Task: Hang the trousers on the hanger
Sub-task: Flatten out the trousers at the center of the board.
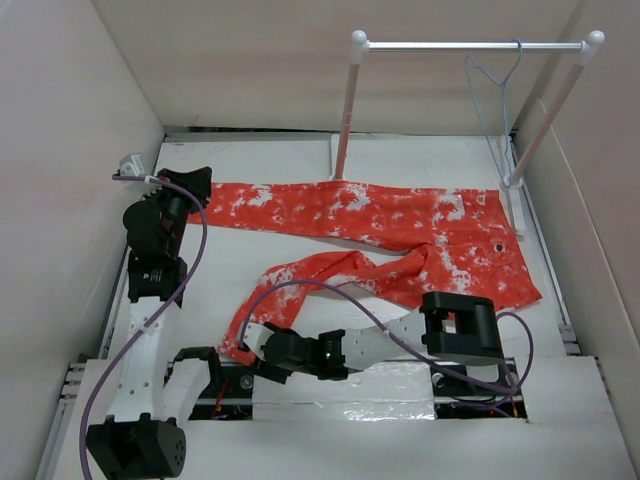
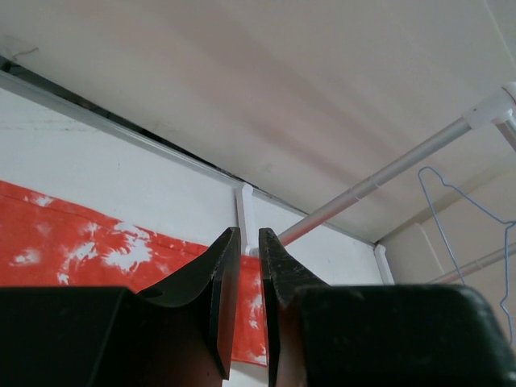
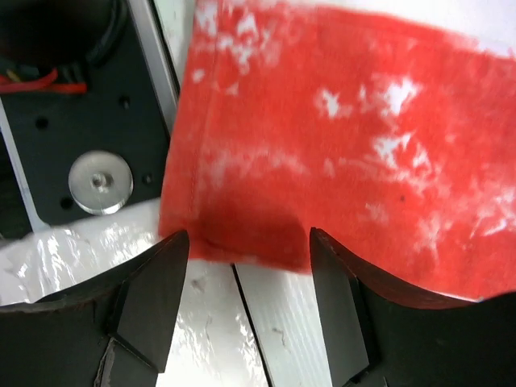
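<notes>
Left gripper [image 2: 248, 242] has its fingers pressed almost together on nothing, beside the end of the far leg of the trousers [image 1: 400, 212]. Right gripper [image 3: 248, 240] is spread wide at the near leg's cuff. Only its wrist view shows the hem lying between the fingertips. From above, the trousers lie flat on the table [image 1: 420, 165], waist to the right. The hanger [image 1: 496, 92] hangs near the right end of the rail [image 1: 440, 45], apart from the trousers.

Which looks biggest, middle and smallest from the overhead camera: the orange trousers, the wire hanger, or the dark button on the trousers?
1. trousers, by far
2. hanger
3. waist button, a mere speck
</notes>
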